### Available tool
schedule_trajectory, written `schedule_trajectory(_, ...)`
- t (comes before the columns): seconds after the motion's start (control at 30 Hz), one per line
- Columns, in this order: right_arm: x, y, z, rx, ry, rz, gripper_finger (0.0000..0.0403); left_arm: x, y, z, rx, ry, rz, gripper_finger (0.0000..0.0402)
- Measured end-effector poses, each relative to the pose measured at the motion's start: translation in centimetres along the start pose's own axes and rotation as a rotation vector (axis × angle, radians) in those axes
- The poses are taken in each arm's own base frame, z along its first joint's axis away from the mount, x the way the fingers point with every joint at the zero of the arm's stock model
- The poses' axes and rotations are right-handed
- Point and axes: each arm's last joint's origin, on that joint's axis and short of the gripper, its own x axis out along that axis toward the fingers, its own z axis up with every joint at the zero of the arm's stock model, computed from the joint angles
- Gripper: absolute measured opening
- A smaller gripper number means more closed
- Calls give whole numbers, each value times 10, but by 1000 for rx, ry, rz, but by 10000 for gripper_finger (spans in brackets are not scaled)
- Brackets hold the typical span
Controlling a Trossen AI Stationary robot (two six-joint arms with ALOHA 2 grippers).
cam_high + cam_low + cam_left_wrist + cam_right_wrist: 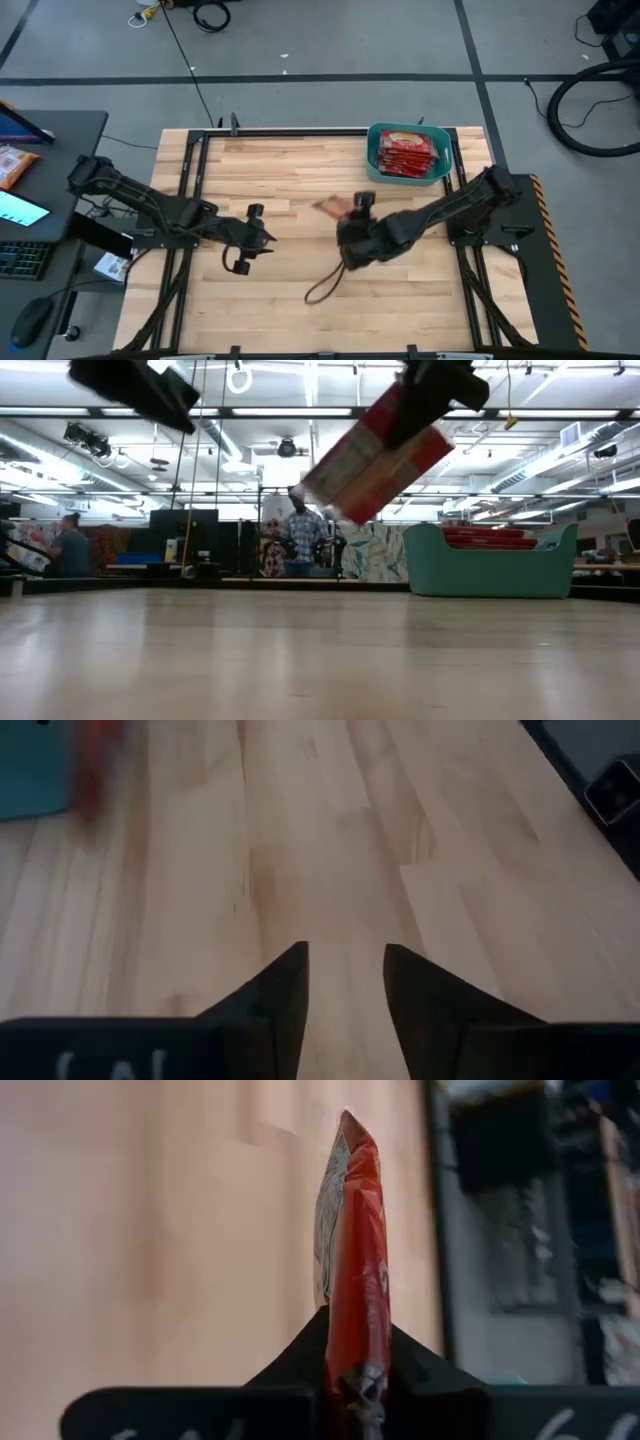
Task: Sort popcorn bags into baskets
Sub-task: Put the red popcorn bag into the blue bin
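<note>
One red popcorn bag (375, 455) with pale print hangs high above the table under my right gripper (356, 212), which is shut on it near the table's middle. The right wrist view shows that bag (352, 1260) edge-on between the fingers. The teal basket (378, 150) stands at the far right of the table, with several red bags (410, 155) stacked flat inside; in the low view the basket (490, 565) shows at the right. My left gripper (345, 982) is open over bare wood left of the middle, touching nothing; in the high view it (243, 243) sits there too. My right gripper pinches the popcorn bag by one end (358, 1365), one finger on each flat face. The fingers come from above. The bag is lifted clear of the table and slants down from the fingers (435, 385), its free end (325, 485) lowest.
A dark cable loop (325, 285) hangs from the wrist of the right arm. Left of the table stands a desk with a keyboard (25, 258), a mouse and an orange packet (12, 165). People (300, 540) stand in the room beyond the far edge.
</note>
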Motion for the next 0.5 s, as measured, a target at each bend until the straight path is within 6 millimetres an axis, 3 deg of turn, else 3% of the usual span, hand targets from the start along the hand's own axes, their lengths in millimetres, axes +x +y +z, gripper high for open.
schedule_trajectory(0.2, -5, -55, -19, 58, 111, -68, 36, -7, 4, -28, -27, -62, -15, 128)
schedule_trajectory(0.33, -1, -96, -34, 198, 191, -95, 36, -13, 6, -37, -57, -123, -20, 126)
schedule_trajectory(0.5, 4, -127, -46, 292, 249, -123, 36, -18, 8, -45, -68, -203, -21, 125)
